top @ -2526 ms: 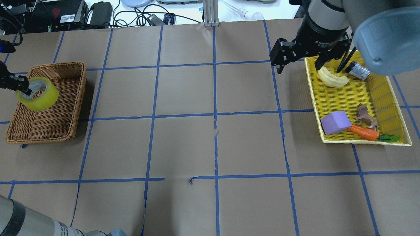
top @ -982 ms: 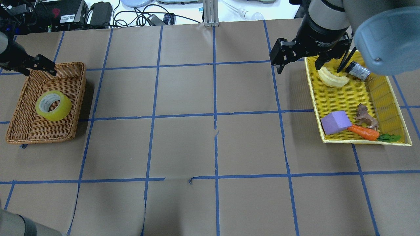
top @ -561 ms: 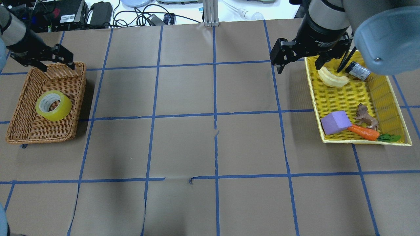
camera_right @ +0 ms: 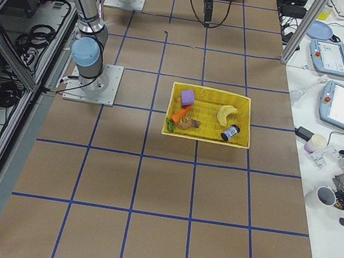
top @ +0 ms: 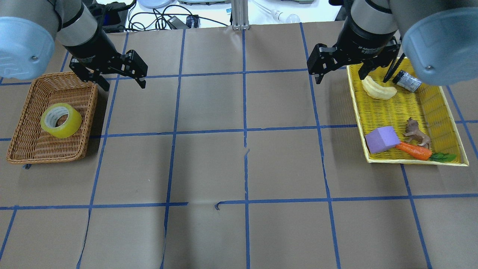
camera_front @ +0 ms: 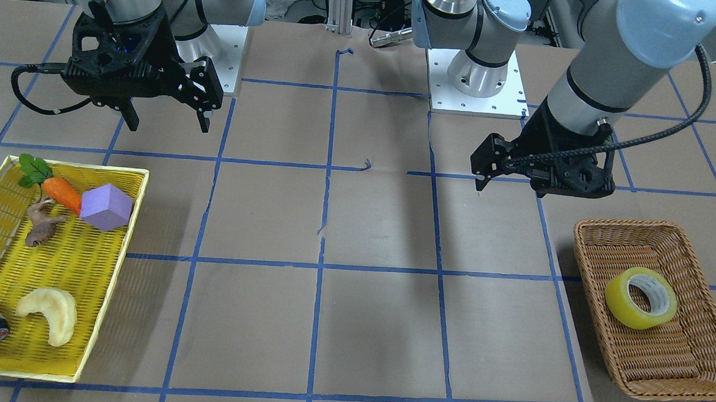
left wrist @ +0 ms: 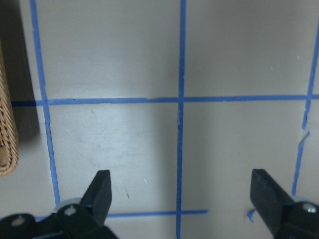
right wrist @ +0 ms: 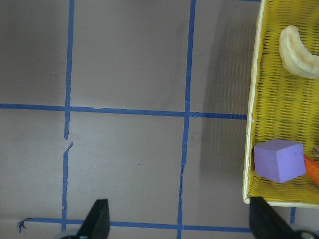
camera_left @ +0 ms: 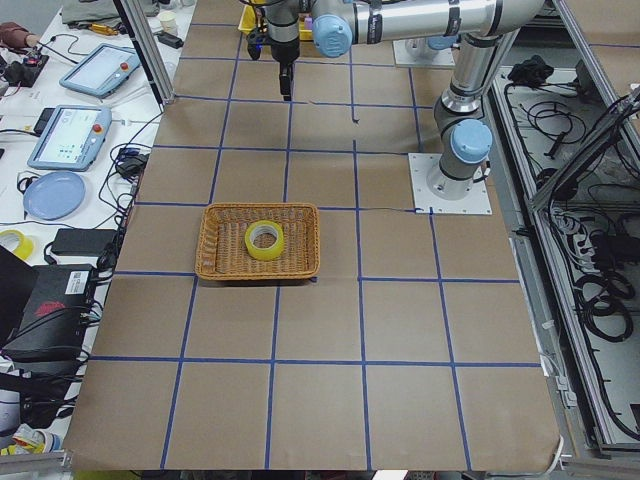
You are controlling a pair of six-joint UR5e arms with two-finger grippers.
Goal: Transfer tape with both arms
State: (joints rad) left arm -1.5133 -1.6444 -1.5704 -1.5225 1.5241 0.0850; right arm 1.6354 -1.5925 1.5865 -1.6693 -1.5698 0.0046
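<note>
The tape [top: 61, 120], a yellowish roll with a grey-white core, lies flat in the wicker basket [top: 22, 149] on the table's left side. It also shows in the front view [camera_front: 640, 297] and the left side view [camera_left: 263, 239]. My left gripper [top: 124, 86] is open and empty, above the table just beyond the basket's far right corner; its wrist view shows the spread fingers [left wrist: 102, 185] over bare paper and the basket's edge [left wrist: 7, 149]. My right gripper [top: 341, 76] is open and empty, beside the yellow tray's far left corner.
The yellow tray [top: 358, 112] on the right holds a purple block [top: 381, 139], a carrot [top: 412, 150], a toy animal [top: 415, 132], a pale banana-shaped piece [top: 378, 89] and a small grey cylinder [top: 407, 80]. Brown paper with blue tape lines covers the table [top: 242, 168].
My left gripper held the tape over the basket, let it go into the basket, then moved to the right past the basket's far corner. The right arm has not moved.
</note>
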